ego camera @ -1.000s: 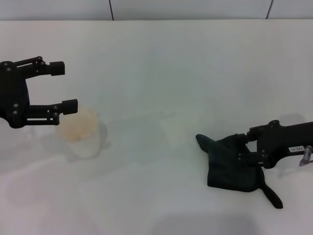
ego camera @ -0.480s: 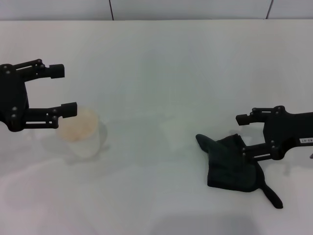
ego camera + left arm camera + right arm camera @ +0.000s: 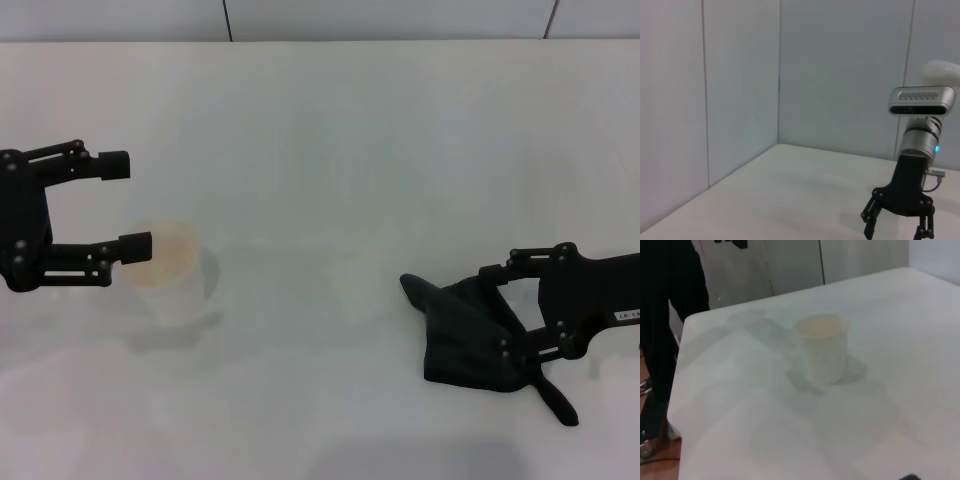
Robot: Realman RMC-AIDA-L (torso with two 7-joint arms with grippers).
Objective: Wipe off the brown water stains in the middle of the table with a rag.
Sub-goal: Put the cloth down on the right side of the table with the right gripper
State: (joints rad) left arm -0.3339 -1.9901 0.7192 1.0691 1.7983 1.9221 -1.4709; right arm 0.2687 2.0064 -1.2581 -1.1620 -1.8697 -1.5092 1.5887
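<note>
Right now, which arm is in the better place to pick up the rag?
The right. Its claw is open with its fingers just above the rag. The left claw is far across the table, open beside the cup.

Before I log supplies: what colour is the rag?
Dark charcoal-black, plain; the rag shows best in the head view.
</note>
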